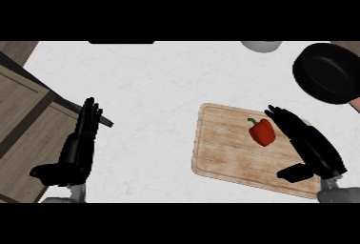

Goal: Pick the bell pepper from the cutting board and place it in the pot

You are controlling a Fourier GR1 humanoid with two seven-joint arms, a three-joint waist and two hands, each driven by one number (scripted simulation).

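On the cutting board (239,157) lies the bell pepper (262,133), beside the open, empty right hand (309,147).

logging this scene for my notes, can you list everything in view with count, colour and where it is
bell pepper: one, red with a green stem, lying on the cutting board, just left of the right hand
cutting board: one, light wood, on the counter at centre right
pot: one, black, at the upper right, cut by the view's edge
bowl: one, pale, at the top edge, only partly in view
counter: one, white
wooden surface: one, brown, along the left side
left hand: one, black, open, fingers up, resting at the left
right hand: one, black, open, over the board's right edge beside the pepper
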